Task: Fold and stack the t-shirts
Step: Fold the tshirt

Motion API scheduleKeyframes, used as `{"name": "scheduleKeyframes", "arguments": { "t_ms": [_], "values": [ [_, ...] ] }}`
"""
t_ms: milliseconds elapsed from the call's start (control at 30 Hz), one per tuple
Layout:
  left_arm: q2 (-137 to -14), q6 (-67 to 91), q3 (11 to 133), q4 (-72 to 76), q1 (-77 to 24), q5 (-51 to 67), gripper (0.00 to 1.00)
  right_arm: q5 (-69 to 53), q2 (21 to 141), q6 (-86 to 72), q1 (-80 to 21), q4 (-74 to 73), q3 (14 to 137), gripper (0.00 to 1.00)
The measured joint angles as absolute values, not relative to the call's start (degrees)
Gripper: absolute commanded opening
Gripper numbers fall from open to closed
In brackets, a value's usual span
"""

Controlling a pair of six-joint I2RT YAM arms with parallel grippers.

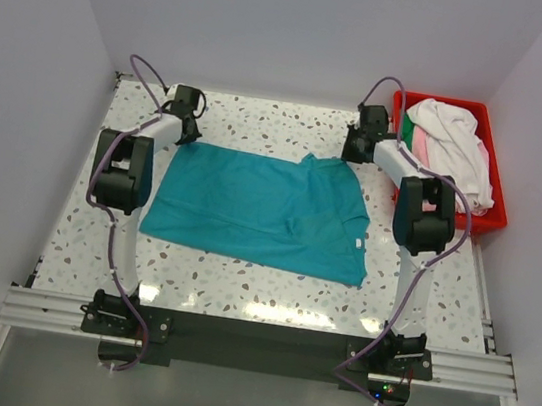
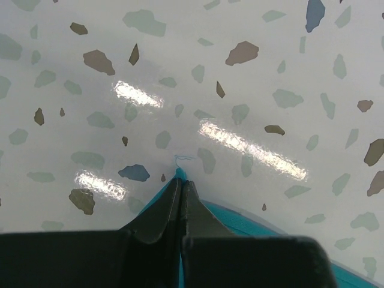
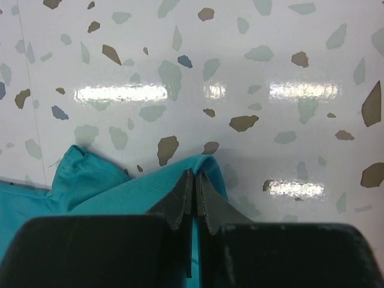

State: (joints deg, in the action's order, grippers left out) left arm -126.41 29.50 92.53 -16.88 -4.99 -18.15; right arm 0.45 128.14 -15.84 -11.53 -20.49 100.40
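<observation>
My left gripper [image 2: 181,183] is pressed fully together, and a thin edge of the teal shirt [image 1: 250,205] is pinched between its fingertips. In my left wrist view the cloth pokes out as a small point just past the tips, with a loose thread curling onto the table [image 1: 262,121]. The rest of the cloth runs back under and to the right of the fingers. From above, this grip sits at the shirt's far left corner.

My right gripper [image 3: 195,180] is likewise clamped tight. It has hold of a raised fold of the same shirt, which humps up around the fingertips. More teal cloth lies to the left of the fingers, ending in a rumpled corner on the table. From above, this grip is at the shirt's far right corner, by the sleeve.

Between my two grippers the teal shirt lies spread flat across the middle of the table. Its near edge reaches toward my bases and the collar end is on the right.

Off to the far right, apart from both grippers, stands the bin [image 1: 486,221]. In it a white shirt [image 1: 457,138] is heaped over a pink shirt [image 1: 423,144], with a sliver of a green shirt [image 1: 406,129] at the left side.
</observation>
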Motion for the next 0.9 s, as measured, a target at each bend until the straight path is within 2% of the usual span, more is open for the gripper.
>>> {"name": "scheduleKeyframes", "arguments": {
  "t_ms": [500, 900],
  "values": [
    [-119.4, 29.6, 90.5, -15.2, -3.9, -15.7, 0.00, 0.4, 116.2, -16.7, -10.5, -17.8, 96.0, 0.00],
    [-111.8, 31.5, 79.3, -14.2, -3.5, -15.1, 0.00, 0.3, 108.1, -17.8, -10.5, -16.5, 81.0, 0.00]
  ]
}}
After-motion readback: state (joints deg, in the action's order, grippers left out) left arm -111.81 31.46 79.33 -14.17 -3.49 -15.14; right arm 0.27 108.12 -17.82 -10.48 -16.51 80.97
